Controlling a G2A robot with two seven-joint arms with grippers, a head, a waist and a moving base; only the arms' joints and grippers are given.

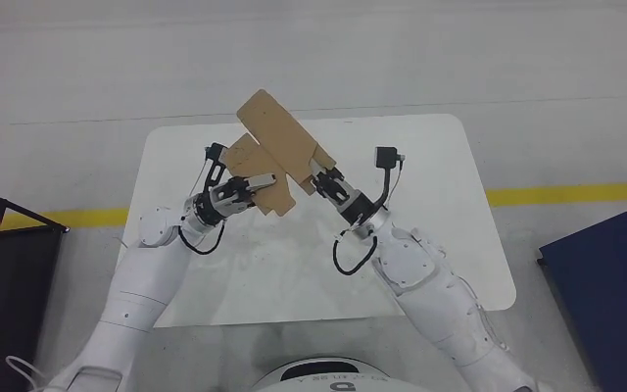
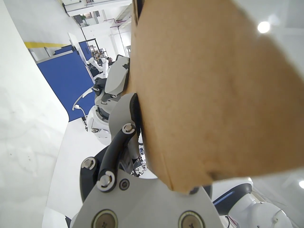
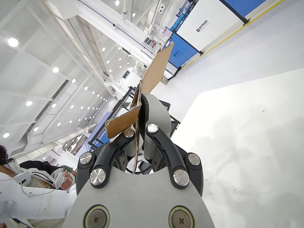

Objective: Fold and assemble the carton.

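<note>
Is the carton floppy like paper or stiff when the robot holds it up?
Probably stiff: the carton is held above the table by just the left hand and right hand pinching its lower edges, yet its panels look flat, not drooping. Likely light, being thin card. Its flaps would probably swing at the creases; one angles off.
</note>
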